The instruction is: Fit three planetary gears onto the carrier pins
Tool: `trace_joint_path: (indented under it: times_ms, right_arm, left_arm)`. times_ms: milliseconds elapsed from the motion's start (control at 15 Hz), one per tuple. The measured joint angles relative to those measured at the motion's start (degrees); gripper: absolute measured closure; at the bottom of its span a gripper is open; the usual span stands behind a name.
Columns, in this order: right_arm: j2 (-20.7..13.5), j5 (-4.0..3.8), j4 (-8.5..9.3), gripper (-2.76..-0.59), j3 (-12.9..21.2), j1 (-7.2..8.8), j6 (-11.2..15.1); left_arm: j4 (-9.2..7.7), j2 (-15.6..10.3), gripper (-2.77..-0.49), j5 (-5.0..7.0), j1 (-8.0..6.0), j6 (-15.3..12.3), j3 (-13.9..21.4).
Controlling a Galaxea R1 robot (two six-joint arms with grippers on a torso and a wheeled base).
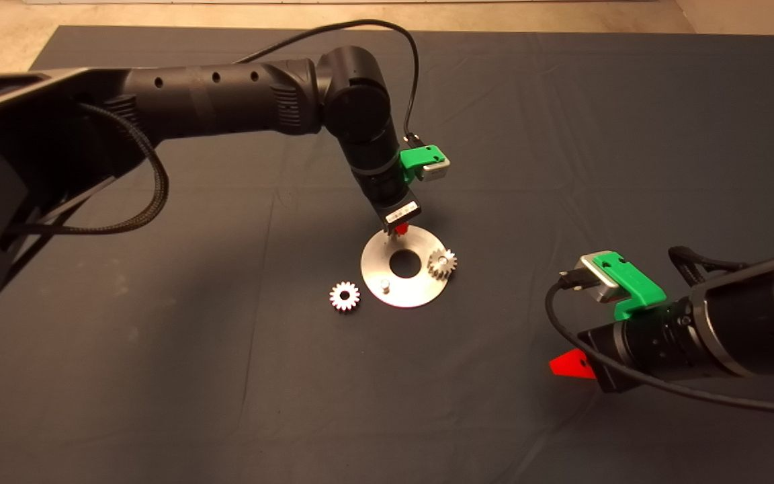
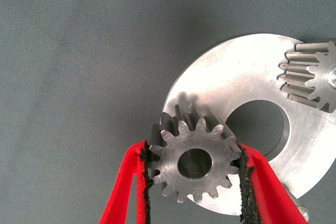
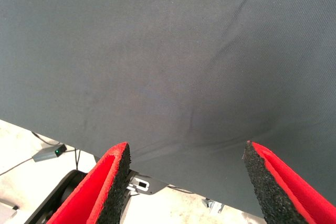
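Note:
The shiny silver disc (image 1: 406,290) with a large centre hole lies mid-mat. One planetary gear (image 1: 441,263) sits on the carrier pin at the disc's right edge, also in the left wrist view (image 2: 314,77). A bare carrier pin (image 1: 384,286) stands at the disc's near-left. A loose planetary gear (image 1: 345,296) lies on the mat left of the disc. My left gripper (image 1: 400,230) hangs over the disc's far edge, shut on a third planetary gear (image 2: 194,162) held flat just above the disc (image 2: 236,85). My right gripper (image 3: 184,182) waits open at the lower right over bare mat.
The dark mat (image 1: 562,134) covers the table, and pale floor shows beyond its far edge. A black cable loops off the left arm (image 1: 226,94). The right wrist view shows floor and a small device (image 3: 50,153) past the mat's edge.

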Motion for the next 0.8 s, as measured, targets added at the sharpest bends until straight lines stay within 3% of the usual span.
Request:
trace_joint_path:
  times_ms: [600, 800]
  right_arm:
    - [0.0, 0.02, 0.00, -1.60, 0.0, -0.01, 0.0]
    - [0.0, 0.04, 0.00, -1.60, 0.0, -0.88, 0.0]
  left_arm:
    - [0.00, 0.0, -0.76, 0.05, 0.00, 0.0, 0.2]
    - [0.02, 0.0, -0.76, 0.02, 0.01, 0.0, 0.2]
